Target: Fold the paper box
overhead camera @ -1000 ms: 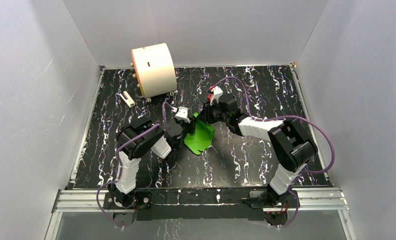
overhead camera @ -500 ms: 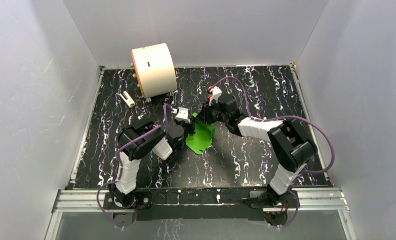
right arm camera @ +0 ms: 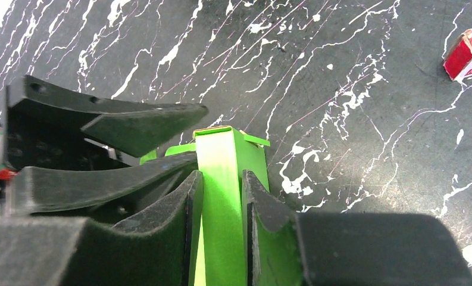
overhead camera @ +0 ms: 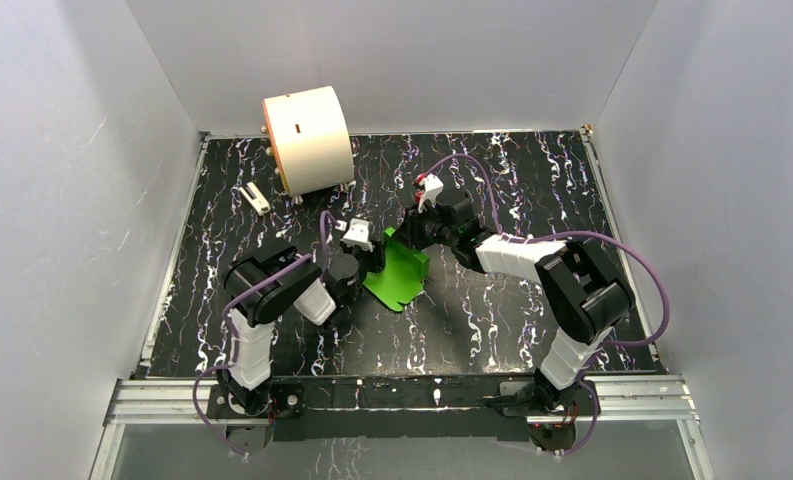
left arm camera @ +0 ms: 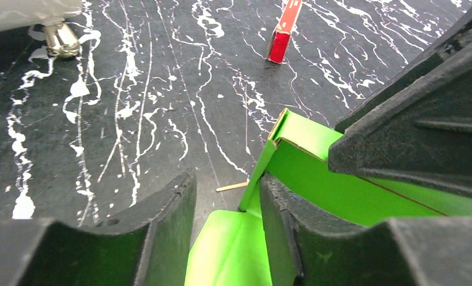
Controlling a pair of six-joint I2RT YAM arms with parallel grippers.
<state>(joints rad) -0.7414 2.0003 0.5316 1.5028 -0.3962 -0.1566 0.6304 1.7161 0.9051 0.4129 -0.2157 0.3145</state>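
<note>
- Roughly at the middle of the surface (overhead camera: 492,300), between the two arms, sits the paper box (overhead camera: 397,275). It is a bright green creased sheet, partly raised, with one panel lying flat and at least one wall standing.
- Right fingers (right arm camera: 263,205): closed on an upright green strip of the sheet, one finger on each face, holding that wall erect.
- Left fingers (left arm camera: 162,220): standing apart, not pinching. Flat green card lies in the gap below them, and a raised flap edge runs just beside the inner face of one finger.
- Wrist views: each arm's fingers appear in the other's picture, so both work at the same corner of the sheet.
- Step in hand (judged): forming a side wall. One arm braces the raised part while the other is placed for a fresh hold on the adjoining flap.
- Next move (judged): the left fingers need to close on or push the neighbouring flap along its crease and bring it against the held wall. The right grip must be firm enough that the thin card neither springs flat nor buckles.
- Not part of the task: a small red block (left arm camera: 279,44) well apart beyond the sheet, and a large cream cylinder (overhead camera: 307,140) at the far left.
</note>
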